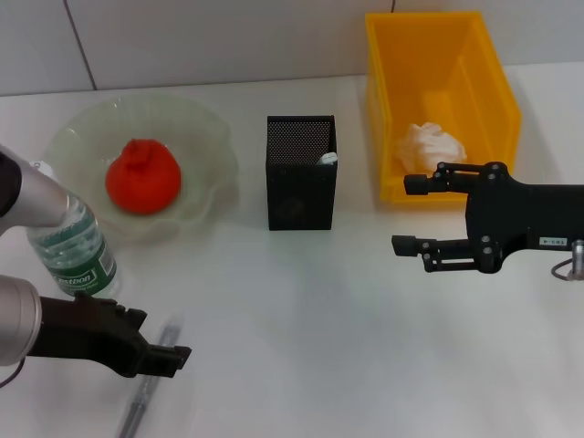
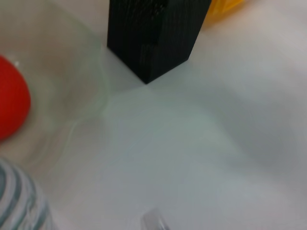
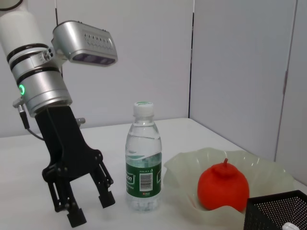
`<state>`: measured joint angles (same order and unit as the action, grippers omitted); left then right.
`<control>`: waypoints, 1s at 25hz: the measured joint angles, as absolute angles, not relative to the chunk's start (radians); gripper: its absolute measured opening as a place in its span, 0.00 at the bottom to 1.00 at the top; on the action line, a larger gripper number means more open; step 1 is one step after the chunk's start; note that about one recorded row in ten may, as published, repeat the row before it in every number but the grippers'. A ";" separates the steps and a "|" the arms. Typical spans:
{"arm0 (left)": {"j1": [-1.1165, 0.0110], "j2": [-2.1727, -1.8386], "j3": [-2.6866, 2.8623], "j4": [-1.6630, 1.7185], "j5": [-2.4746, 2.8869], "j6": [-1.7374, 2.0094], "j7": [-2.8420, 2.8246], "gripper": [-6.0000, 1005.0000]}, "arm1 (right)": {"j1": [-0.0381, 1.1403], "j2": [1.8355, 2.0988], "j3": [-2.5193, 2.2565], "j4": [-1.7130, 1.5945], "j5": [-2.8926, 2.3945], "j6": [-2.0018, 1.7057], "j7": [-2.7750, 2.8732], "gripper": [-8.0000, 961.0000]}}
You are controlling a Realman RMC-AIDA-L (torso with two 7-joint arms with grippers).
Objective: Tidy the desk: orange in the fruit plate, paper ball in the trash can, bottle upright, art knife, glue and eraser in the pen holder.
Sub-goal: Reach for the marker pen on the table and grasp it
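Art knife [image 1: 144,391], lying flat on the table [image 1: 310,310] beneath the left gripper [image 1: 173,356], whose fingers stand spread, looks thin, rigid and slippery, best pinched across mid-barrel, while the right gripper [image 1: 406,214] hovers spread beside the trash can [image 1: 497,87].

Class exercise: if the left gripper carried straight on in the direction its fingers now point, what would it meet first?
Most likely the art knife. The left gripper, open, points down at the table, and the knife lies right by its fingertips. Depth is hard to judge, so it may touch bare table beside it.
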<state>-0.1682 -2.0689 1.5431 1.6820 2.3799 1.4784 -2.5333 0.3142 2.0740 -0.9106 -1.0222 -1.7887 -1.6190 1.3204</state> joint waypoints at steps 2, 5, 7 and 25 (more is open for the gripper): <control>-0.181 -2.069 1.546 1.684 2.405 1.489 -2.582 0.78 | 0.320 2.072 -0.910 -1.013 -1.789 -1.613 1.320 0.80; -0.203 -2.068 1.546 1.686 2.437 1.508 -2.639 0.78 | 0.324 2.071 -0.909 -1.004 -1.789 -1.604 1.315 0.80; -0.220 -2.068 1.548 1.687 2.449 1.523 -2.665 0.78 | 0.328 2.071 -0.909 -0.994 -1.789 -1.596 1.309 0.80; -0.353 -2.076 1.639 1.688 2.608 1.645 -2.877 0.77 | 0.339 2.075 -0.842 -0.968 -1.780 -1.585 1.273 0.80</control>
<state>-0.3533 -2.0760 1.6393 1.6876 2.6082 1.6447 -2.8767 0.3387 2.0755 -0.8422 -0.9681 -1.7801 -1.5845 1.2735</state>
